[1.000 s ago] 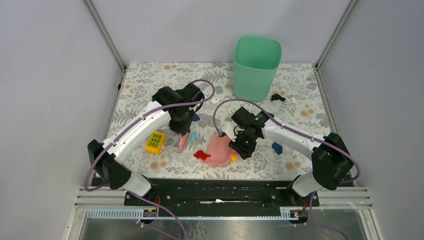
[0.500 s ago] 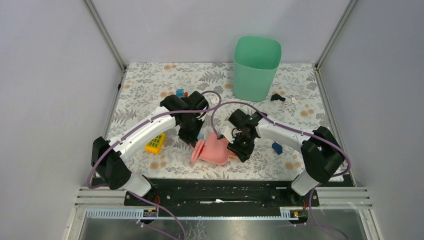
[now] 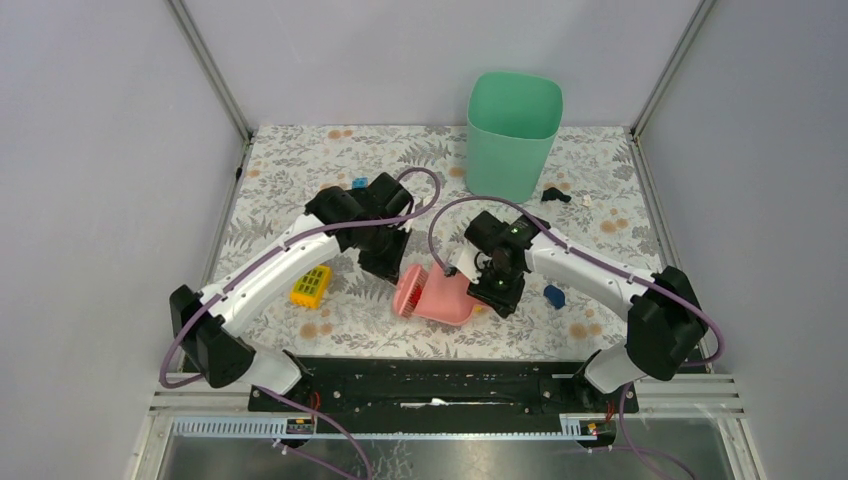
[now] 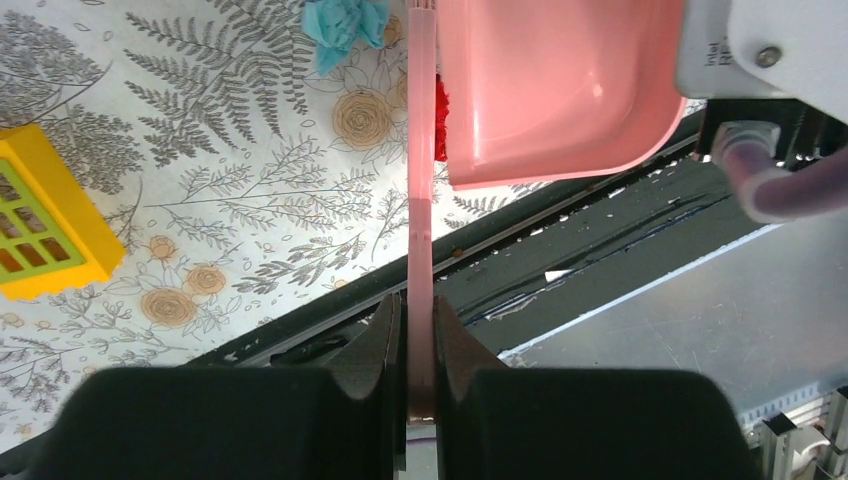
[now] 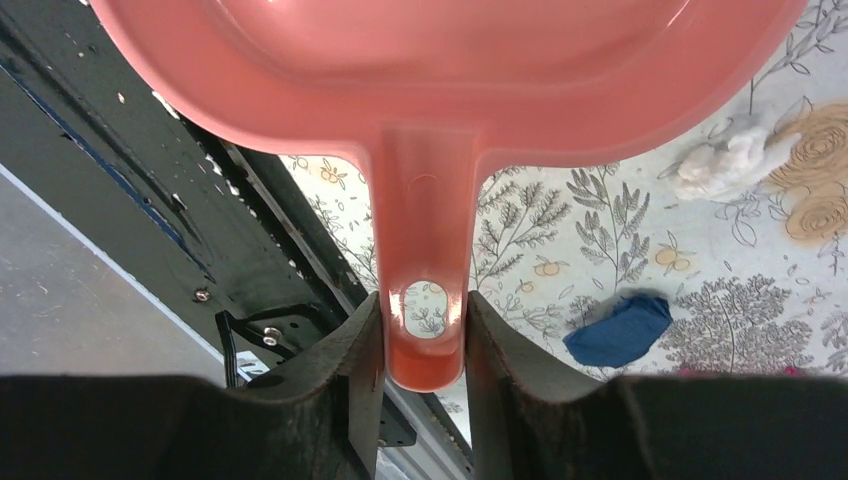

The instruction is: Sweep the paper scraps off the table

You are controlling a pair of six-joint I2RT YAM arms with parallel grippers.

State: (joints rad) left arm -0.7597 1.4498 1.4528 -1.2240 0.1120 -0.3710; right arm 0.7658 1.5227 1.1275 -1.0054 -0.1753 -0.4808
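Note:
My left gripper [image 3: 388, 262] [image 4: 420, 322] is shut on the thin handle of a pink brush [image 3: 405, 291] [image 4: 421, 200], whose head is against the mouth of a pink dustpan [image 3: 446, 298] [image 4: 560, 90]. My right gripper [image 3: 497, 287] [image 5: 425, 322] is shut on the dustpan's handle [image 5: 425, 230] and holds the pan tilted above the table [image 3: 300, 160]. One white crumpled paper scrap [image 5: 725, 165] lies on the cover to the right of the pan. Another white bit [image 3: 587, 200] lies at the far right. A red piece [image 4: 440, 105] sits between brush and pan.
A green bin [image 3: 512, 135] stands at the back. A yellow brick [image 3: 311, 284] [image 4: 40, 225], a teal crumpled piece [image 4: 345, 25], a blue piece [image 3: 553, 295] [image 5: 620, 330], a small blue brick [image 3: 358, 183] and a black piece [image 3: 555, 195] lie about. The black rail [image 3: 430, 380] runs along the near edge.
My left arm has swept the brush rightward up to the dustpan's mouth. The red piece still shows in the top view. The dustpan has tilted up slightly.

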